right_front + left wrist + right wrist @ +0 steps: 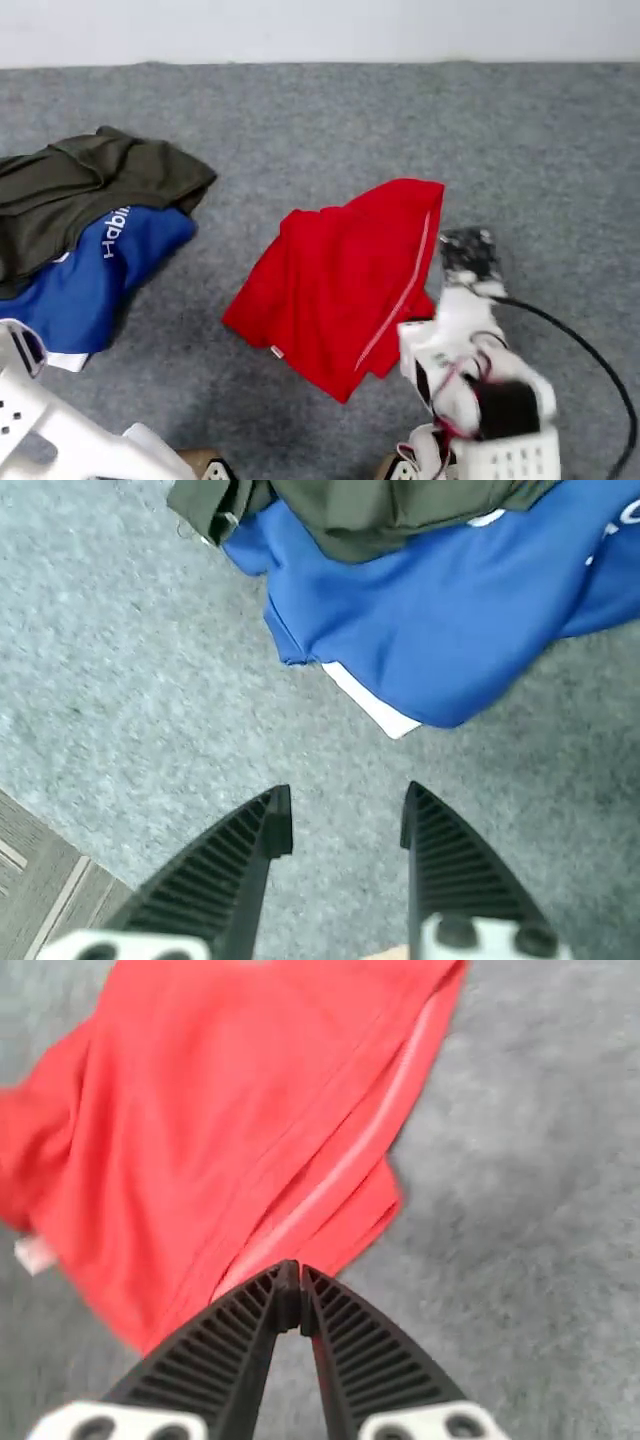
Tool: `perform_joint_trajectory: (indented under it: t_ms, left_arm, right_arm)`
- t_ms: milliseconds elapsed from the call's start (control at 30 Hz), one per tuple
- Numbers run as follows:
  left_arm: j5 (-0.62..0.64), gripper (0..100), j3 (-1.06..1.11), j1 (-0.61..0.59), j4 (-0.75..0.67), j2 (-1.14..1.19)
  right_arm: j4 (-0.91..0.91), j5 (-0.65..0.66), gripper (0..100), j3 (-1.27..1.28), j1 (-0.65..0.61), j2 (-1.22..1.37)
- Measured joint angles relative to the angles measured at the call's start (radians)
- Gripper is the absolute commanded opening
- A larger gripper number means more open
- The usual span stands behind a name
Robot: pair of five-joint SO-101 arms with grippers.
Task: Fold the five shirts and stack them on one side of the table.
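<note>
While the red shirt [340,280] lies half-folded mid-frame, the right gripper [293,1298] sits closed beside it. It probably needs to reopen and take an edge next.

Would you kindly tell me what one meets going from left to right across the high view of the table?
The pile of the olive shirt lying on the blue shirt → the red shirt → the right arm.
</note>
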Motion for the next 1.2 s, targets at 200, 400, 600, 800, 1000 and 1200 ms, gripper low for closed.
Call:
perform_joint_trajectory:
  t_ms: [200,400,600,800,1000,1200]
  left_arm:
    - [0.000,18,0.075,0.000,-0.009,-0.054]
    - [0.000,18,0.124,0.000,-0.026,-0.060]
    - [0.000,18,0.172,0.000,-0.077,-0.060]
    - [-0.044,18,0.181,0.000,-0.081,-0.060]
    - [-0.123,18,0.181,-0.087,-0.115,-0.063]
    - [-0.196,18,0.241,-0.199,-0.166,-0.063]
  right_arm:
    - [0.009,0.017,1.4,-0.017,-0.150,0.276]
    - [0.011,0.367,1.1,-0.020,-0.247,0.400]
    - [0.008,0.707,1.8,-0.020,-0.270,0.457]
    - [0.008,0.736,22.3,-0.020,-0.376,0.605]
    - [0.000,0.568,28.4,-0.133,-0.497,0.770]
    - [-0.006,0.448,28.4,-0.261,-0.632,0.919]
